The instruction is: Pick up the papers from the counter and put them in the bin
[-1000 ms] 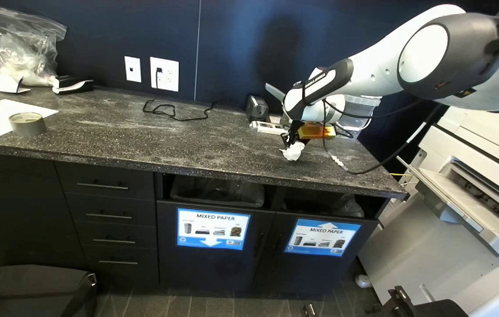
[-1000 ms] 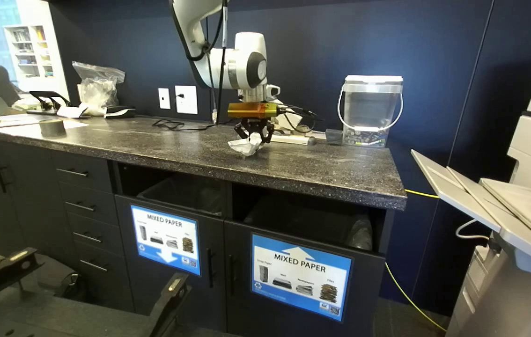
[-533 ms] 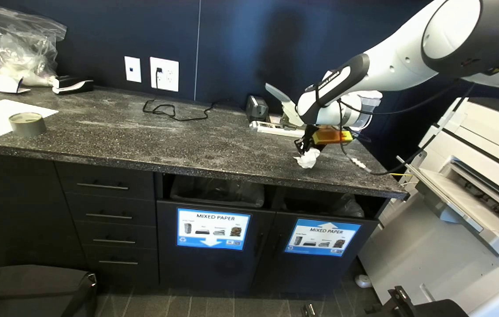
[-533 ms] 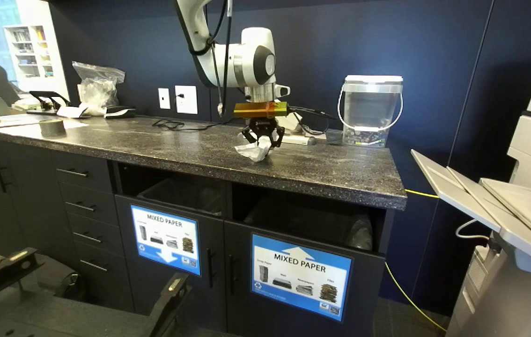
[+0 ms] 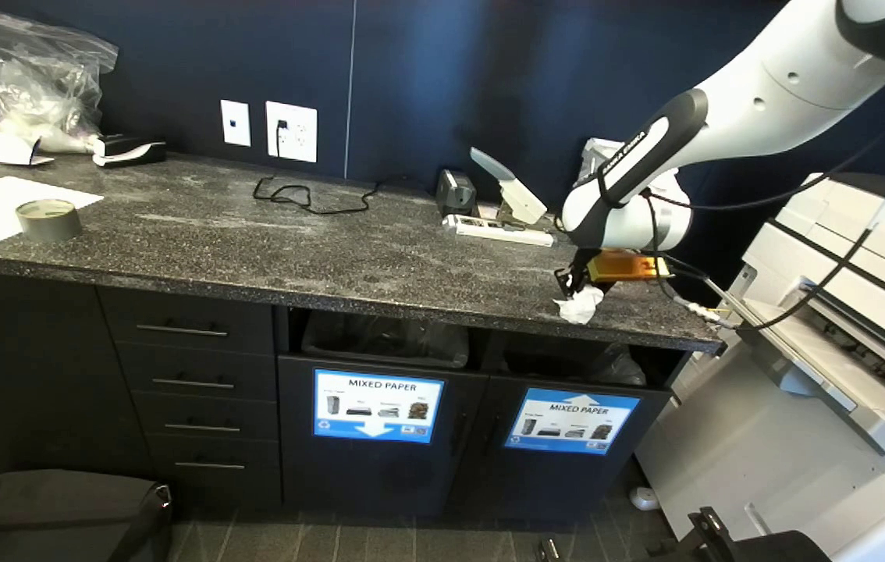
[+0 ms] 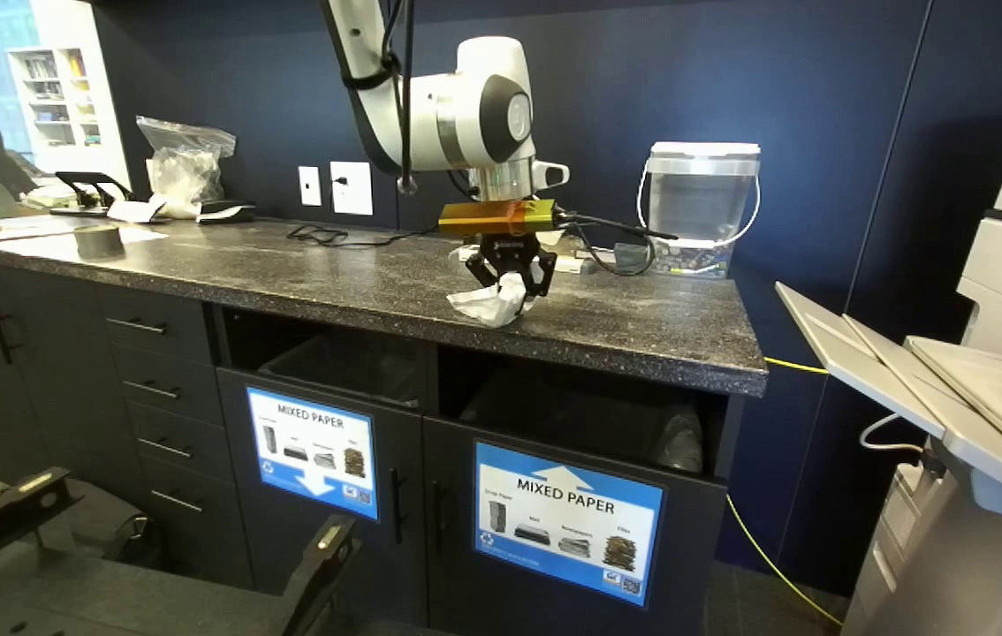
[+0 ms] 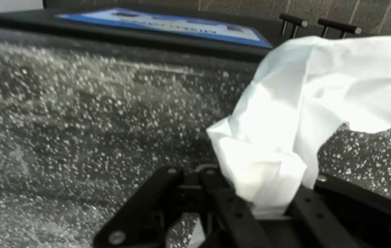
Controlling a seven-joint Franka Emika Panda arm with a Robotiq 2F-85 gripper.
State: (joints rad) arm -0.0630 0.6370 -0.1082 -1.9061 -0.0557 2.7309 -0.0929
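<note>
- Leftmost in an exterior view, the loose flap of the crumpled paper sticks out. It looks very light and soft, so I expect that it bends and flutters easily.
- To the right of this flap, the jaws pinch the bunched, thicker part. I judge this a good place to hold: dry paper should hardly slip, and squeezing should do no harm.
- All this is at the front edge of the desk; whether the paper touches it, I cannot tell. The flap may catch on this edge.
- Lower and further right, the mouth of the bin seems wide enough, but it lies under the desk, so the entry must come from the front.
- Rightmost, the translucent bucket stands behind and the printer tray is well apart, so the room seems sufficient.
</note>
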